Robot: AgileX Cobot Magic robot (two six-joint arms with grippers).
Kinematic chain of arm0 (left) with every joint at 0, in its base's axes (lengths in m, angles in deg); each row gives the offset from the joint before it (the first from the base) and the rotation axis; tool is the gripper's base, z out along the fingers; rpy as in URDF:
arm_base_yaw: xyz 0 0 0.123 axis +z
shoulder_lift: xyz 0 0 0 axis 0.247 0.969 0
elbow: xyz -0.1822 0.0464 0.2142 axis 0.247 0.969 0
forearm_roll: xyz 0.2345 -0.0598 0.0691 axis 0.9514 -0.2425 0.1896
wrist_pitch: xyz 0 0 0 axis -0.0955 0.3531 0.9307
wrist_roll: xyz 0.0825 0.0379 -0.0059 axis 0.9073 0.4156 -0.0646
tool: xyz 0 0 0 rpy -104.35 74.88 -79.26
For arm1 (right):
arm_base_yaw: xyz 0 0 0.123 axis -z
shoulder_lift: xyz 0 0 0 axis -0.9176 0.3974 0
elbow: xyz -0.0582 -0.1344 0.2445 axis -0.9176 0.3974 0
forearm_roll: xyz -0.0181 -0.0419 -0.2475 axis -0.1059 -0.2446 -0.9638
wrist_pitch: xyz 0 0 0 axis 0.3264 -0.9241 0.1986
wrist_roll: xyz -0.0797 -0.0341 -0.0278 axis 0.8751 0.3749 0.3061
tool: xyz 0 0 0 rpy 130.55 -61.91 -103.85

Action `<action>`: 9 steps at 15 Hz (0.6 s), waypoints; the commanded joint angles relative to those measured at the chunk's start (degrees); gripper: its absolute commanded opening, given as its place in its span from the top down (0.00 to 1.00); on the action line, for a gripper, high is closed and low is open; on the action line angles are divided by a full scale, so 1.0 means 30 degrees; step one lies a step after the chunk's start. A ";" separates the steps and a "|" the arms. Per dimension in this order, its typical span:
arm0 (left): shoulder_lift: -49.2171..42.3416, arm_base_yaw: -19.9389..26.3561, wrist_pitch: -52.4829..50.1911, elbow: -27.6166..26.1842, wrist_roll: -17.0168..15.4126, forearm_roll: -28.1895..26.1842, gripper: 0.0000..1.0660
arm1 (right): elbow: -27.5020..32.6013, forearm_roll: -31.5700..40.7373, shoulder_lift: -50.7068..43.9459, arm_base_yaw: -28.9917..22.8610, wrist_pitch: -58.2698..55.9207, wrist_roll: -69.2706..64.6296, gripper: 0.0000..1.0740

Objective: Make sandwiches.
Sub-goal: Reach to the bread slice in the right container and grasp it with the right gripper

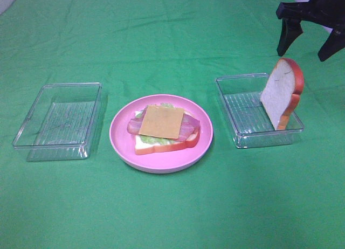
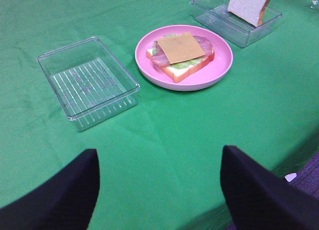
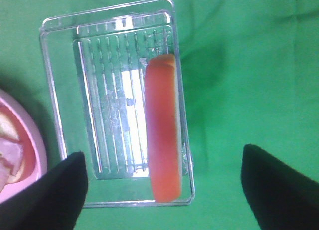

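On the round pink plate (image 1: 121,137) lies an open sandwich (image 1: 161,125): a white bread slice with orange-red crust, then lettuce, bacon strips and a yellow cheese square (image 1: 161,121) on top. A second bread slice (image 1: 281,92) stands on edge against the right wall of the right clear tray (image 1: 240,106). My right gripper (image 1: 303,55) hangs open above and behind that slice; its wrist view looks straight down on the slice's crust (image 3: 162,125) between the fingers. My left gripper (image 2: 159,190) is open, high over the cloth, well short of the sandwich (image 2: 182,53). It is out of the high view.
An empty clear tray (image 1: 59,119) sits left of the plate, and it also appears in the left wrist view (image 2: 87,80). A green cloth covers the whole table. The table's edge shows by the left gripper's right finger (image 2: 259,190).
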 commanded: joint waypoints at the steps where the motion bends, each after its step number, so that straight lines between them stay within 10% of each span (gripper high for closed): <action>1: -0.0325 -0.0057 0.0038 0.0038 -0.0115 0.0000 0.38 | -0.0153 0.0115 0.0802 0.0076 -0.0057 0.0630 0.29; 7: -0.0325 -0.0057 0.0038 0.0038 -0.0115 0.0000 0.38 | -0.0153 0.0344 0.2273 0.0076 0.0019 0.1146 0.29; 9: -0.0325 -0.0057 0.0038 0.0038 -0.0115 0.0000 0.38 | -0.0153 0.0248 0.2349 0.0076 0.0019 0.1146 0.43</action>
